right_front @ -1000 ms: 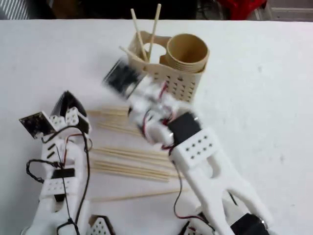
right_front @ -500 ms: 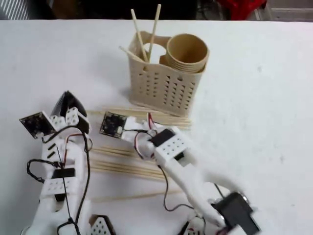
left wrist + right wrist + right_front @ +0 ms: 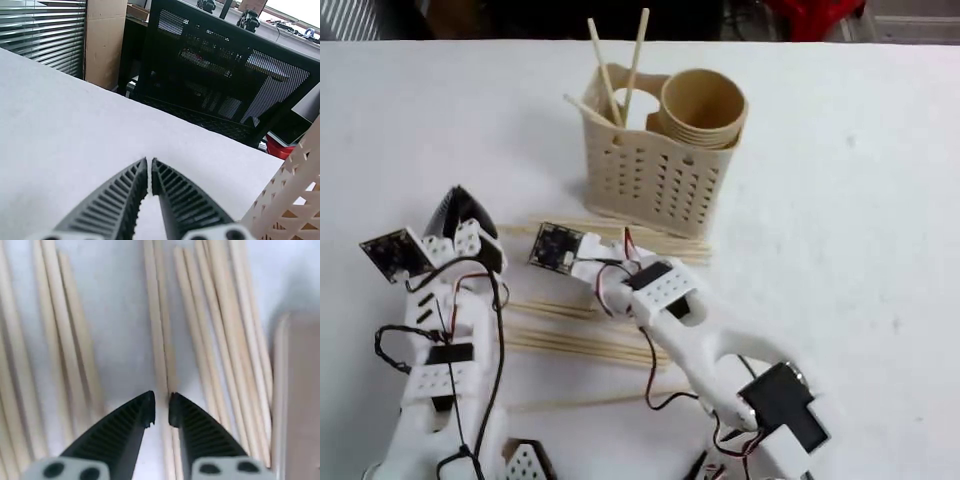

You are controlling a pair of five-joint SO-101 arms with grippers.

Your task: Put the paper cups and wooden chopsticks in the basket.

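The right claw (image 3: 161, 407) hangs tips-down with its jaws a narrow gap apart, straddling a pair of loose chopsticks (image 3: 200, 315). Whether the tips touch the wood I cannot tell. More sticks lie side by side on both flanks of that pair. In the high view the sticks are spread flat on the table (image 3: 860, 200) in several rows, and the right arm stretches over them. The basket (image 3: 655, 175) stands at 12 o'clock from that arm's wrist, just beyond the farthest row. Stacked paper cups (image 3: 703, 105) sit in its 3 o'clock half, and two upright chopsticks (image 3: 620, 70) lean out at its 10 o'clock corner. The left claw (image 3: 150, 165) is pressed together on nothing, at 9 o'clock from the sticks.
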